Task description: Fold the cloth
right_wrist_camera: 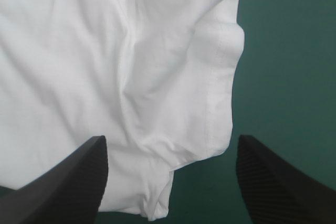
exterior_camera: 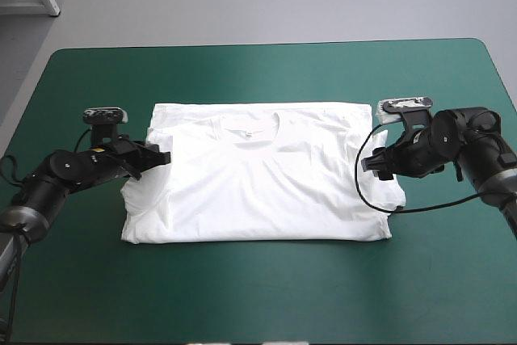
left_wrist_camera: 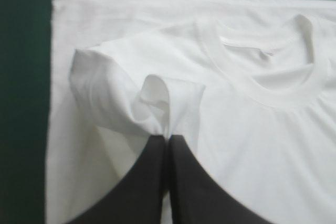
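Tabletop: we are seeing the teal-green tabletop [exterior_camera: 258, 305] carrying the T-shirt [exterior_camera: 258, 191] spread flat at its middle, collar toward the far edge.
Axis: the T-shirt is lying wider left to right, one side by each arm.
Left gripper: the left gripper [left_wrist_camera: 168, 139] is pinching a raised fold at the T-shirt's left side.
Right gripper: the right gripper [right_wrist_camera: 170, 140] is standing open, straddling the T-shirt's right edge; we are judging it must close there first.

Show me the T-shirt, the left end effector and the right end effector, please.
T-shirt [exterior_camera: 266, 191]: high view, on the chest.
left end effector [left_wrist_camera: 168, 137]: left wrist view, between shut fingertips.
right end effector [right_wrist_camera: 170, 140]: right wrist view, between open fingertips.
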Controlling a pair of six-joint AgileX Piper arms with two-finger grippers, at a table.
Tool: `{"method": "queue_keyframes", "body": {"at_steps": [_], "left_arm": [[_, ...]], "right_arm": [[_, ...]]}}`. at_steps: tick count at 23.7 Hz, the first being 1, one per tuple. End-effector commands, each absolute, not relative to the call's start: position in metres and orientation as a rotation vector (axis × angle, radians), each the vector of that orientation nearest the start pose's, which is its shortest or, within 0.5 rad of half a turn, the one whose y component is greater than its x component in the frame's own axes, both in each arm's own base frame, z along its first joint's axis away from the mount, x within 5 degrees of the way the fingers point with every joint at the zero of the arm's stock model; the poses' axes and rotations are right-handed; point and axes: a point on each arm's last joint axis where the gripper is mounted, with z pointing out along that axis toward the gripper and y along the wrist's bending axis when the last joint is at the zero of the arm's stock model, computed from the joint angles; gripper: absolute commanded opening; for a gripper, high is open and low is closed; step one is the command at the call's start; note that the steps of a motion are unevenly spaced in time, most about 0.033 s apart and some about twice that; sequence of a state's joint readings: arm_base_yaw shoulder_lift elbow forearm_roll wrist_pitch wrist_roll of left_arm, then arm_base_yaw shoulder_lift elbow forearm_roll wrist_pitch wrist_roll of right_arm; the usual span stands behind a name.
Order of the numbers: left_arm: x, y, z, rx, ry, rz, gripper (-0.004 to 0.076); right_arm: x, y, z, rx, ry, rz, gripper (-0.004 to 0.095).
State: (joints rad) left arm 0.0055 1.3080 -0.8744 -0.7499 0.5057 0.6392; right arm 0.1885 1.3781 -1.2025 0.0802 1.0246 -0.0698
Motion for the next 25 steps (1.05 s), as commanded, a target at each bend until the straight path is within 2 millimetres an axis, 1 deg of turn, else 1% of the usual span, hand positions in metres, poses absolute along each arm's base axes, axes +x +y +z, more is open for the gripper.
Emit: {"method": "queue_keyframes", "body": {"at_steps": [1, 3, 5, 6, 8, 10, 12, 13, 14, 16, 17, 18, 20, 21, 22, 25], "left_arm": [[0.278, -0.048, 0.289, 0.151, 2.234, -0.442, -0.0010], [0.284, -0.056, 0.280, 0.154, 2.256, -0.456, -0.0006], [0.291, -0.063, 0.268, 0.156, 2.286, -0.469, 0.0039], [0.296, -0.068, 0.258, 0.167, 2.309, -0.463, 0.0124], [0.299, -0.071, 0.249, 0.170, 2.335, -0.465, 0.0242], [0.300, -0.072, 0.245, 0.178, 2.355, -0.472, 0.0391], [0.299, -0.070, 0.248, 0.197, 2.349, -0.461, 0.0514], [0.299, -0.071, 0.253, 0.220, 2.342, -0.458, 0.0554], [0.301, -0.071, 0.267, 0.238, 2.315, -0.462, 0.0591], [0.302, -0.072, 0.299, 0.263, 2.255, -0.498, 0.0592], [0.301, -0.072, 0.319, 0.269, 2.236, -0.491, 0.0592], [0.300, -0.071, 0.328, 0.268, 2.232, -0.488, 0.0592], [0.295, -0.066, 0.352, 0.294, 2.271, -0.404, 0.0592], [0.292, -0.060, 0.360, 0.282, 2.326, -0.329, 0.0592], [0.288, -0.056, 0.364, 0.272, 2.367, -0.275, 0.0592], [0.279, -0.051, 0.368, 0.263, 2.421, -0.223, 0.0590]], "right_arm": [[0.269, 0.056, 0.347, -0.293, 2.549, 0.148, 0.0643], [0.270, 0.056, 0.348, -0.290, 2.544, 0.149, 0.0643], [0.270, 0.056, 0.348, -0.285, 2.538, 0.150, 0.0643], [0.271, 0.056, 0.348, -0.284, 2.531, 0.150, 0.0643], [0.271, 0.056, 0.348, -0.283, 2.528, 0.150, 0.0643], [0.272, 0.056, 0.348, -0.277, 2.525, 0.139, 0.0643], [0.273, 0.054, 0.349, -0.276, 2.513, 0.111, 0.0643], [0.274, 0.053, 0.349, -0.272, 2.506, 0.098, 0.0643], [0.276, 0.050, 0.349, -0.246, 2.495, 0.075, 0.0643], [0.281, 0.044, 0.346, -0.211, 2.502, 0.066, 0.0643], [0.287, 0.038, 0.339, -0.182, 2.529, 0.057, 0.0643], [0.290, 0.036, 0.336, -0.170, 2.541, 0.055, 0.0643], [0.302, 0.029, 0.321, -0.144, 2.584, 0.080, 0.0643], [0.311, 0.026, 0.309, -0.136, 2.615, 0.120, 0.0643], [0.318, 0.024, 0.299, -0.127, 2.636, 0.147, 0.0643], [0.331, 0.025, 0.281, -0.122, 2.657, 0.175, 0.0643]]}}
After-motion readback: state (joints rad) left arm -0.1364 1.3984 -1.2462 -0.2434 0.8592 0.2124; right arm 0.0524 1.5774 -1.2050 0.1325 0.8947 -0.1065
